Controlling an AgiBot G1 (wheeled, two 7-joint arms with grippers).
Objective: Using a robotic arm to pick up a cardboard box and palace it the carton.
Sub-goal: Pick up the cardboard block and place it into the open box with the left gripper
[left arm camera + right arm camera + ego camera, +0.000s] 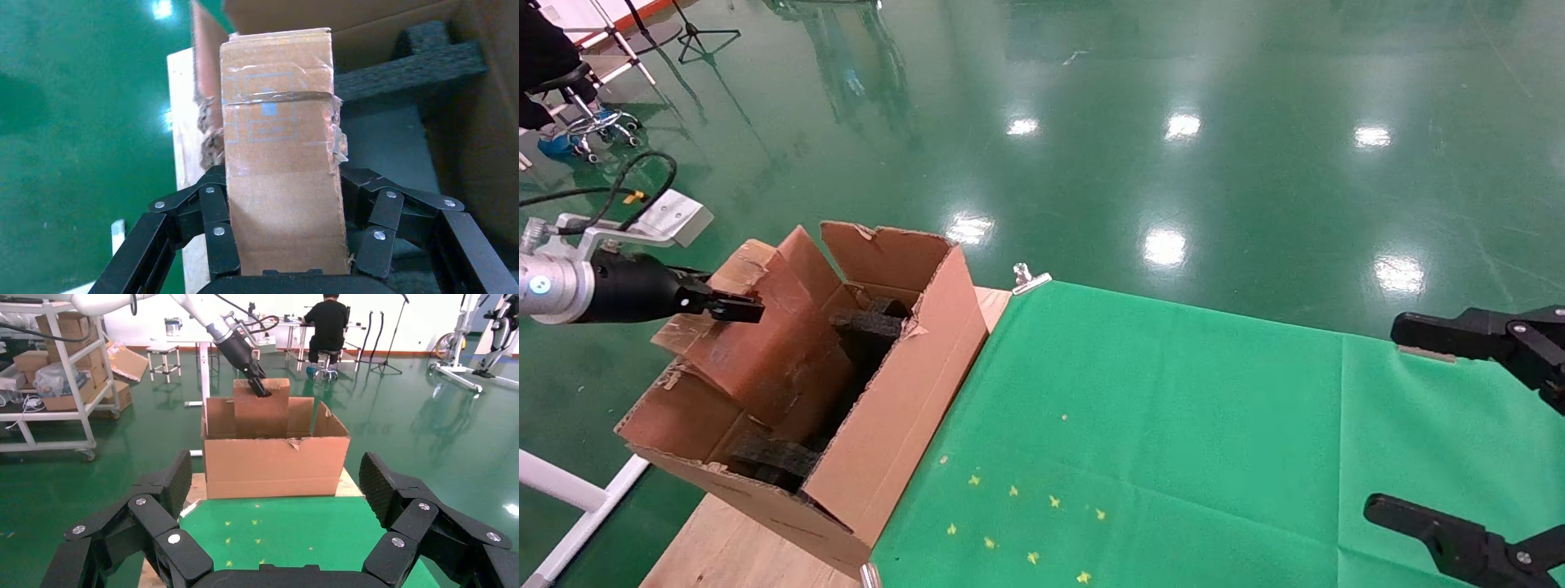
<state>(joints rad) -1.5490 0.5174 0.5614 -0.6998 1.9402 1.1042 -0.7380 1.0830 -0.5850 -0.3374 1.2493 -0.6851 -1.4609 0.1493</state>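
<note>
The robotic arm is my left arm [552,286], white with a silver wrist. Its gripper [735,309] is shut on the cardboard box [772,343], a small worn brown box with tape marks. The box stands on end, lowered partly into the carton [903,408], with its upper part above the rim. In the left wrist view the gripper [284,184] clamps the box [278,122] from both sides. Black foam [422,61] lies inside the carton. The right wrist view shows the box [262,413] sticking up from the carton [275,465]. My right gripper [1381,416] is open and empty over the table's right side.
A green cloth [1173,425] with small yellow marks [1017,523] covers the table; bare wood [731,547] shows under the carton. A clip [1027,278] holds the cloth's far corner. A shelf of boxes [55,367] and a seated person [327,324] are beyond the table.
</note>
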